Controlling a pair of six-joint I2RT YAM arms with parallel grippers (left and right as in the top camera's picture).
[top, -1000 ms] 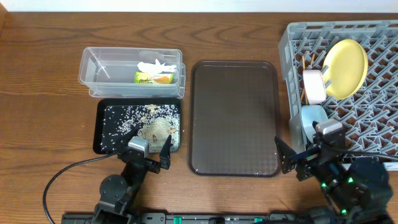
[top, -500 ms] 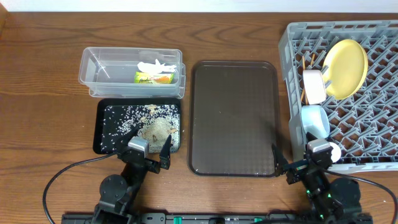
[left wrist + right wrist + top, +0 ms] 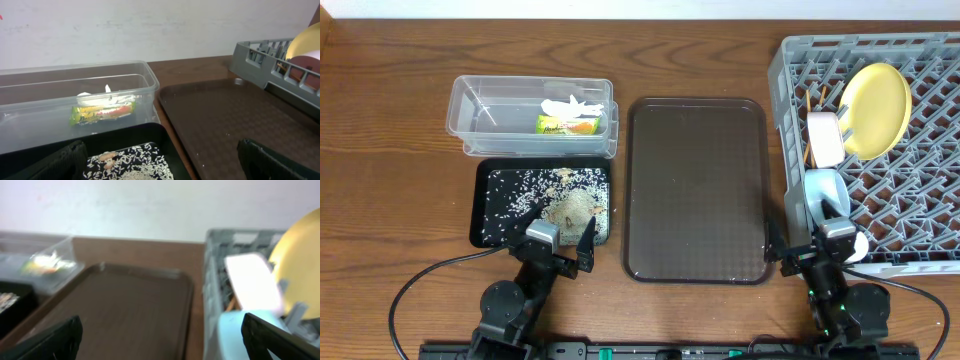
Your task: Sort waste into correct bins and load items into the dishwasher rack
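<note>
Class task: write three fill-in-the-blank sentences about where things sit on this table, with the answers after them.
The snack wrapper lies inside the ____ plastic tub.
The rice is scattered in the ____ tray.
The yellow-green plate stands in the grey dishwasher ____.
Answers: clear, black, rack.

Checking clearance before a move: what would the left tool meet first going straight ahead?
The left tool would likely pass over the black tray and meet the clear tub's near wall first; its height is unclear.
</note>
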